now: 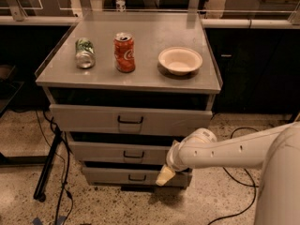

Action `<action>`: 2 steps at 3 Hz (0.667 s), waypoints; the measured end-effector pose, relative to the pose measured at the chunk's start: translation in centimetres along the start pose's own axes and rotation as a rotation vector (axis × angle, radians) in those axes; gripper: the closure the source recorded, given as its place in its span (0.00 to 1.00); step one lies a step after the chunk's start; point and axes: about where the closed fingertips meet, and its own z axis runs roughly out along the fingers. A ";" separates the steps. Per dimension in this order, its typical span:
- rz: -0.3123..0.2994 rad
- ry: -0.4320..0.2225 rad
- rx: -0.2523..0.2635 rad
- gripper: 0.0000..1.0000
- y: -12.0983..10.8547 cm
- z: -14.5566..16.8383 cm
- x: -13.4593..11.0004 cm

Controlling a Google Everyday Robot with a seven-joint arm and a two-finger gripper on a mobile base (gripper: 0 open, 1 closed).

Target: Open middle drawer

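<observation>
The middle drawer point(98, 152) is a grey metal front with a small black loop handle point(133, 155) at its centre, between the taller top drawer point(84, 118) and the narrower bottom drawer point(108, 176). Its front stands about in line with the other two, and no inside shows. My gripper point(165, 175), with a pale yellowish tip, hangs at the end of the white arm point(220, 151). It is in front of the bottom drawer's right part, below and to the right of the middle drawer's handle, apart from it.
On the grey cabinet top point(140, 76) a green can point(84, 53) lies on its side, a red can point(124, 52) stands upright and a white bowl point(180, 60) sits at the right. Black cables point(61, 172) and a stand leg lie on the floor at the left.
</observation>
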 end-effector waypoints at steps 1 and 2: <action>-0.009 -0.017 0.019 0.00 -0.5 -0.4 0.1; 0.000 -0.009 0.023 0.00 -1.2 1.0 1.1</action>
